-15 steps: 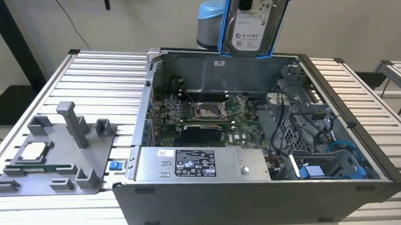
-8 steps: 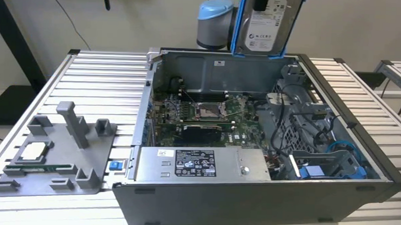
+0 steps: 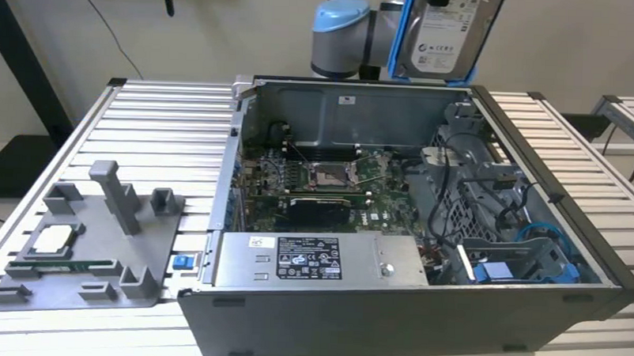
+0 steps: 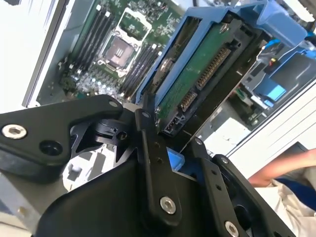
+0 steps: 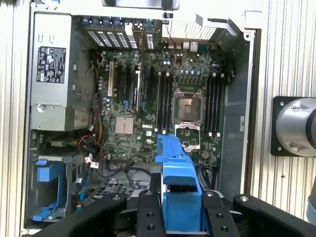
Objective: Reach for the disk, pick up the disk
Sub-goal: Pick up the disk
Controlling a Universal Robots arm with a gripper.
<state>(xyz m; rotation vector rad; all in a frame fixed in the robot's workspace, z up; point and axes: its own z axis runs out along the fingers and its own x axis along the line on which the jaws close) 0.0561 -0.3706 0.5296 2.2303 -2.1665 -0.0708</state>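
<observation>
The end effector (image 5: 178,200) is clamping the disk (image 3: 445,32) by its blue carrier frame, holding it upright at the top of the exterior view, right of centre, above the open computer case (image 3: 396,327) on the bench (image 3: 161,117), probably to clear the case walls.

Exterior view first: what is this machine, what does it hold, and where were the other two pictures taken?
A grey, blue-capped robot arm, filmed from a separate camera. Its black jaws are shut on a flat silver-grey metal hard drive in a bright blue plastic frame, held above an open grey metal computer case on a ribbed metal table. At the exterior view's left lies a grey plastic tray with a small square silver chip. Both wrist views come from cameras on the arm, looking past the jaws into the case.
</observation>
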